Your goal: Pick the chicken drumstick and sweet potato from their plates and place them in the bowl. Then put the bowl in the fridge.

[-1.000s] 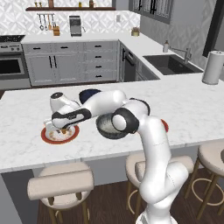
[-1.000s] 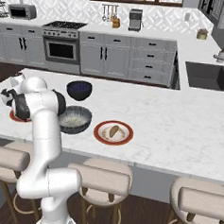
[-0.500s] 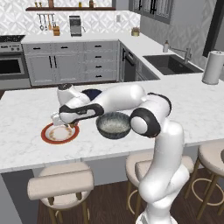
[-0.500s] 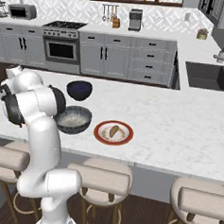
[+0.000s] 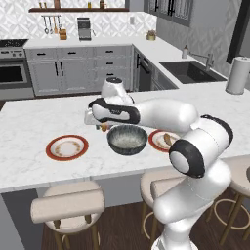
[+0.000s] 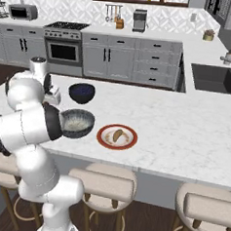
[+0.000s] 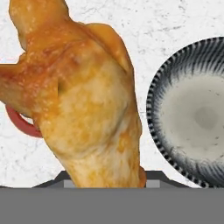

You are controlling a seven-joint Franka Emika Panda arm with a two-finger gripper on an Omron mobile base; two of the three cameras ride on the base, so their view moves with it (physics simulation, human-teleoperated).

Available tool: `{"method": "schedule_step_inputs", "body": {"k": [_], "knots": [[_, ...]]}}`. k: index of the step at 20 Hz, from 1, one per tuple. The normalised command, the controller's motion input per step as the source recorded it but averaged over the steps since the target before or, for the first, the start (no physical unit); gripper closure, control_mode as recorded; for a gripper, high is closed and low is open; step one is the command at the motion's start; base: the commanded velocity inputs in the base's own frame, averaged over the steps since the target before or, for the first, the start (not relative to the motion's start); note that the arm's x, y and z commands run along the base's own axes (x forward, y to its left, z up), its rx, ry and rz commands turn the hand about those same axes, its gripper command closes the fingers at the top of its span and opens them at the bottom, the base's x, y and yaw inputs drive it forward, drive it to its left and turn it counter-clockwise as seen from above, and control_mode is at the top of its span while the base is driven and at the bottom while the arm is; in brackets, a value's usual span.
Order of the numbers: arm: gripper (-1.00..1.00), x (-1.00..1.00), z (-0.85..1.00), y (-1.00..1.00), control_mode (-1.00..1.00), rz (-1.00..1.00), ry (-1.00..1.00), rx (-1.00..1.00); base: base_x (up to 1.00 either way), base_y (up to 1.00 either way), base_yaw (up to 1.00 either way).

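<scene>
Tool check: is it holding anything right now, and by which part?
Yes: the tool holds the chicken drumstick. The grip sits at its lower end in the hand view, fingertips hidden behind it.

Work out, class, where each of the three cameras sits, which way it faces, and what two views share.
Left base view: behind the arm's left, facing the island; arm rises lower right, over the bowl.
Right base view: behind its right; arm lower left, sweet potato on a plate.
Hand view: looks along the jaws at the chicken drumstick.
All share the bowl.

Marble counter [image 5: 29,122]: two plates [image 5: 67,147], bowl [image 5: 127,138]
</scene>
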Motion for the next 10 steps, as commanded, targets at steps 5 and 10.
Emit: {"method": "schedule_step_inputs", "body": {"k": [5, 10], "knots": [[1.00, -0.24, 0.23, -1.00, -1.00, -0.01, 0.07, 0.17, 0.00, 0.00, 0.00], [1.00, -0.18, -0.43, -0.73, -1.00, 0.00, 0.01, -0.03, 0.00, 0.00, 0.00]]}}
